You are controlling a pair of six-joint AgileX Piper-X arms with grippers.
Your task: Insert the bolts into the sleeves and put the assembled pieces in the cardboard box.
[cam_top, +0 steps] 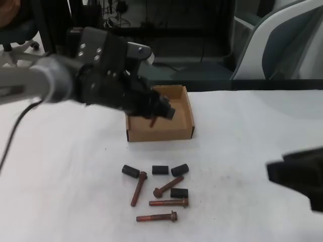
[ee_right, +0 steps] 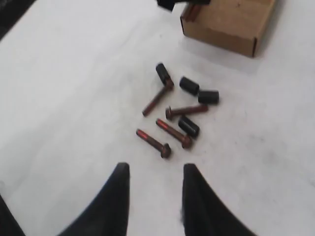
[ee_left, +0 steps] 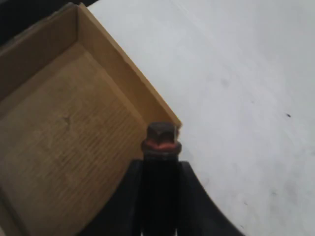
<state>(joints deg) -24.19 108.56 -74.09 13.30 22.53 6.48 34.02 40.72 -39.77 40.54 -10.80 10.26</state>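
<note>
Nearest the camera and well short of the cardboard box (cam_top: 159, 135), the right gripper (ee_right: 156, 169) hangs over the white bench (cam_top: 60, 176) with its two fingers spread and nothing between them. In the high view a dark blurred shape (cam_top: 299, 177), off to the box's right, is probably this same arm. Between that gripper and the box's front wall lie four loose bolts (cam_top: 157, 218) and four black sleeves (cam_top: 160, 170). The sleeves lie mostly on the box side of the cluster and the bolts on the far-from-box side, none inserted. Over the box, the left gripper (cam_top: 162, 113) pinches a held bolt (ee_left: 161, 140). The left arm's dark body covers the box's left rear corner in the high view, and only a reddish tip shows hanging above the box floor. The left wrist view shows more: the bolt's hex head and flange stick out past the fingers (ee_left: 192, 196), above the box's wall, with a dark cylinder clamped between them. Beyond the box's back wall stand dark equipment and a pale chair (cam_top: 275, 43).
</note>
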